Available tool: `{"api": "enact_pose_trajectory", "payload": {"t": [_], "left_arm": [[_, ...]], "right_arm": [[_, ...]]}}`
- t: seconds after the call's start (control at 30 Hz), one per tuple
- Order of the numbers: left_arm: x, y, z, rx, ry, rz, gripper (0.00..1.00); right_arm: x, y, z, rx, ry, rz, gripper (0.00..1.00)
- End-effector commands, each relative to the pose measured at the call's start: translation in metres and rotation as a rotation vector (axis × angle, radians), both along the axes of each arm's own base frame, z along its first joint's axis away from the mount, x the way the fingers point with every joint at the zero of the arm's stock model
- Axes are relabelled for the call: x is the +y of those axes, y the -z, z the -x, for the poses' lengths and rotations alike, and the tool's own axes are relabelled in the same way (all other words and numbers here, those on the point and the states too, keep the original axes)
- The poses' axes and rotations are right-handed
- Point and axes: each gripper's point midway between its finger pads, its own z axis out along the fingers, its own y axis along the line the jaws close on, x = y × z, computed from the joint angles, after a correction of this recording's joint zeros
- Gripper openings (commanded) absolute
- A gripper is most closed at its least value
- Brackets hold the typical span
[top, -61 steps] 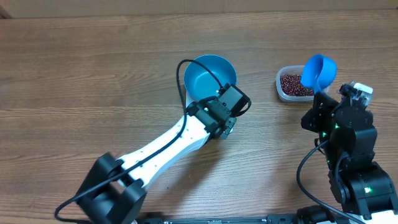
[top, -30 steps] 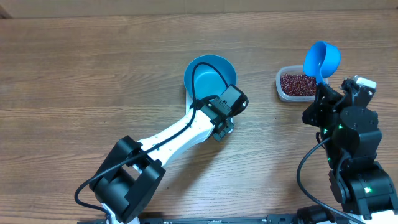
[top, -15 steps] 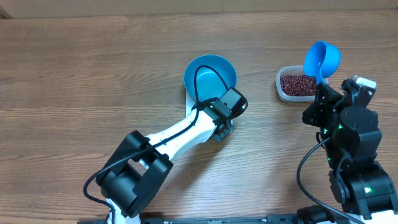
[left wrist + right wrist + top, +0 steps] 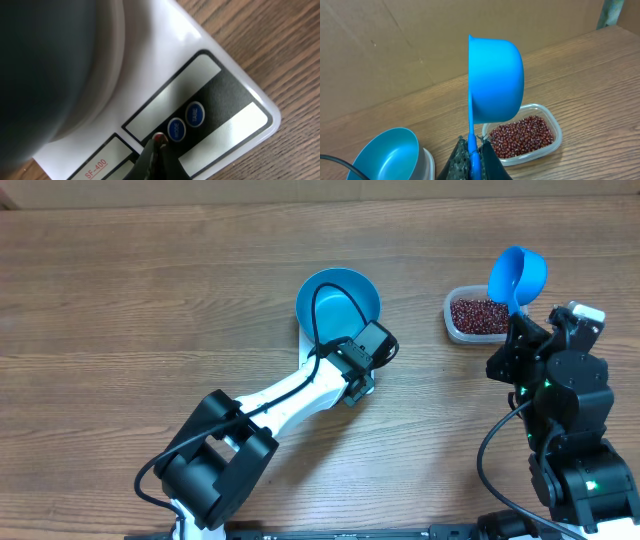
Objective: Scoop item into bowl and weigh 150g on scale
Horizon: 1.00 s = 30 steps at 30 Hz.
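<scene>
wooden table [image 4: 120, 300], clear plastic tub [image 4: 450, 328] at its right, blue scoop [image 4: 517, 277] held in the air by right gripper, cardboard wall [image 4: 395, 40]

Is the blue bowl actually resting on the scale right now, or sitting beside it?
Touching. The right wrist view shows the bowl sitting on top of the white scale, whose edge shows directly beneath it with no gap.

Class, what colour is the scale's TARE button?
The TARE button is blue; clearest in the left wrist view.
</scene>
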Motion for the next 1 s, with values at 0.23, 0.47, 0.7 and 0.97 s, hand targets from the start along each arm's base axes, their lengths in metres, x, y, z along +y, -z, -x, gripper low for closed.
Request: {"api": "enact_pose_trajectory", "payload": {"t": [0.23, 0.47, 0.7, 0.97], "left_arm": [[0.006, 0.009, -0.003, -0.003, 0.0, -0.013, 0.04], [0.008, 0.02, -0.002, 0.008, -0.002, -0.032, 0.04], [0.011, 0.023, -0.001, 0.017, -0.003, -0.048, 0.04], [0.014, 0.012, -0.008, -0.023, -0.03, -0.082, 0.04]], "right_arm": [[-0.001, -0.018, 0.0, -0.043, 0.002, 0.0, 0.04], [-0.001, -0.018, 0.0, -0.042, 0.002, 0.0, 0.04], [-0.001, -0.018, 0.0, -0.043, 0.002, 0.0, 0.04], [-0.001, -0.018, 0.0, -0.043, 0.002, 0.0, 0.04]]}}
